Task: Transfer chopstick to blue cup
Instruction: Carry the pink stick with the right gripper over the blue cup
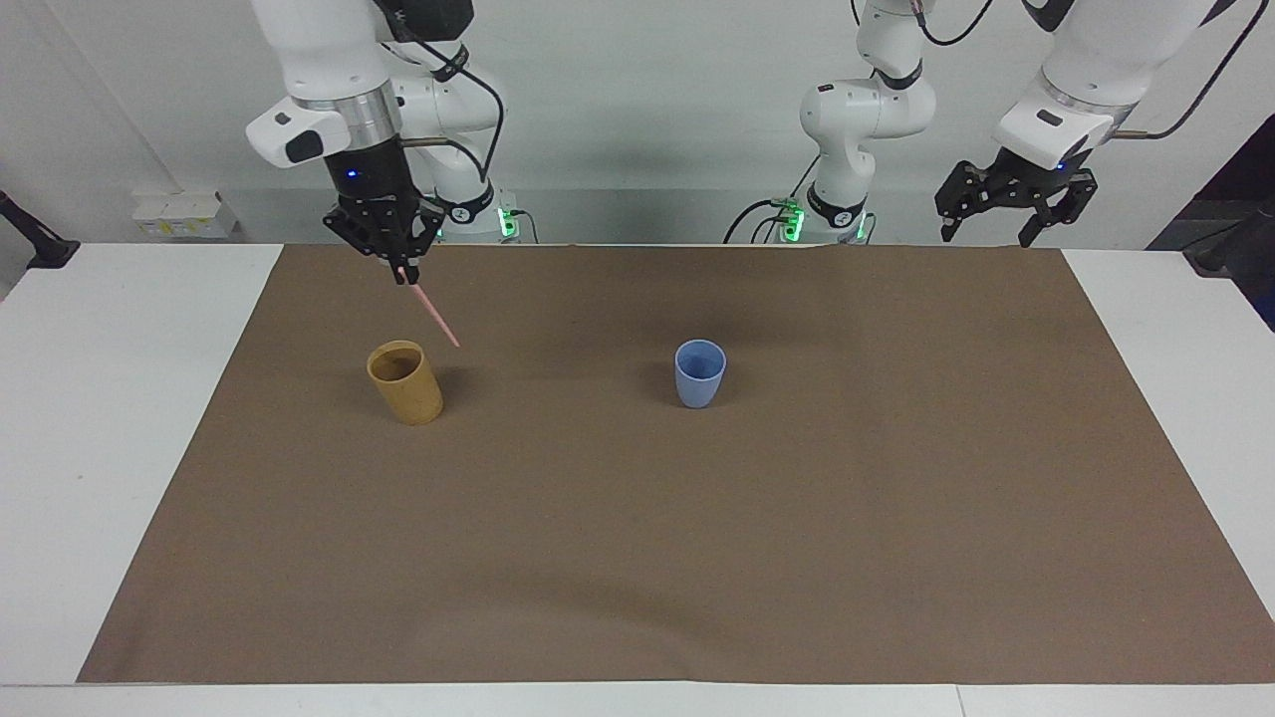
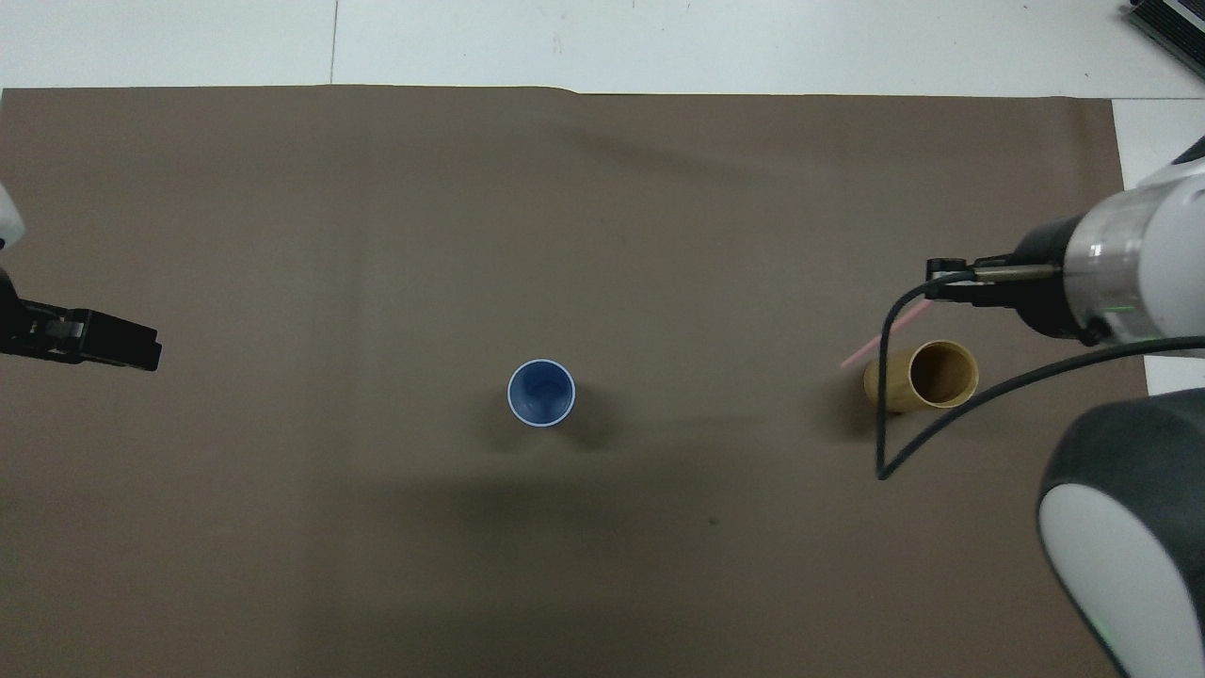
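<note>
My right gripper (image 1: pixel 401 269) is shut on the top end of the pale pink chopstick (image 1: pixel 432 314). It holds the stick in the air, slanting down, with its lower tip clear of the tan-yellow cup (image 1: pixel 404 381) and just beside that cup's rim. In the overhead view the chopstick (image 2: pixel 859 354) points from the right wrist toward the blue cup (image 2: pixel 540 393). The blue cup (image 1: pixel 699 372) stands upright and empty near the mat's middle. My left gripper (image 1: pixel 1004 221) is open and waits in the air over the mat's edge at its own end.
A brown mat (image 1: pixel 637 548) covers most of the white table (image 1: pixel 120 398). The tan-yellow cup (image 2: pixel 921 377) stands upright toward the right arm's end, level with the blue cup. A black cable (image 2: pixel 941 428) hangs from the right wrist over it.
</note>
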`<state>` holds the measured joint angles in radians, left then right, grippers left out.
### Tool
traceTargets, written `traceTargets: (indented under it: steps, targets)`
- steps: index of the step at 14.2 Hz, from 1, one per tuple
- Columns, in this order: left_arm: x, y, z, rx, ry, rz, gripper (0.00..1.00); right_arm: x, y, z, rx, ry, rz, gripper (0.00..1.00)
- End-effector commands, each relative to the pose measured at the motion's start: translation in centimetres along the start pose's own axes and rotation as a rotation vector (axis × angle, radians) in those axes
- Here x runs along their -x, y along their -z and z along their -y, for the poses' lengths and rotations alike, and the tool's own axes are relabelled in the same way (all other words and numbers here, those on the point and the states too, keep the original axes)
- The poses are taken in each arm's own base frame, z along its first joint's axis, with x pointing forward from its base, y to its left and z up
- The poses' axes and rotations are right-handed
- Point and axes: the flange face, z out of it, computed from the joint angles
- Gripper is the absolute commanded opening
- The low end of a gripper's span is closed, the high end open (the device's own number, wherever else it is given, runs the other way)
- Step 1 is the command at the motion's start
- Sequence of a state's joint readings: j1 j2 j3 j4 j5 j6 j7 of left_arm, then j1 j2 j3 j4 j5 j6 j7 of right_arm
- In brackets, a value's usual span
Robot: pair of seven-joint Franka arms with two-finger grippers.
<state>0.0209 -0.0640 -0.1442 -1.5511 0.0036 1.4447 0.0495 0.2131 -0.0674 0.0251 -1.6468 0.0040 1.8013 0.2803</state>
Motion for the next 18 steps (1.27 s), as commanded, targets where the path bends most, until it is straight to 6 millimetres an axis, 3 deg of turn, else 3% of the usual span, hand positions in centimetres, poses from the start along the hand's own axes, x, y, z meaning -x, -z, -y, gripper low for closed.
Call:
traceTargets:
  steps: [1,6,7,11,14,18]
  targets:
    - [0.1,0.6,0.2,-0.004,0.015,-0.001,1.00,1.0,0.9,4.5,-0.070,-0.001,-0.023,0.00]
    - [0.2,0.4,2.0,0.000,0.047,0.006,1.00,3.6,3.3,13.0,-0.177,-0.056,-0.072,0.00]
    - [0.2,0.4,2.0,-0.002,0.048,0.006,1.00,4.2,2.6,15.1,-0.190,-0.062,-0.068,0.00]
    - [0.2,0.4,2.0,-0.002,0.048,0.006,1.00,6.2,0.1,20.3,-0.185,-0.007,-0.041,0.00]
    - [0.2,0.4,2.0,-0.002,0.048,0.006,1.00,7.1,-0.4,23.1,-0.225,-0.008,-0.075,0.00]
    - [0.2,0.4,2.0,-0.002,0.048,0.006,1.00,7.4,-3.6,25.1,-0.182,0.009,-0.074,0.00]
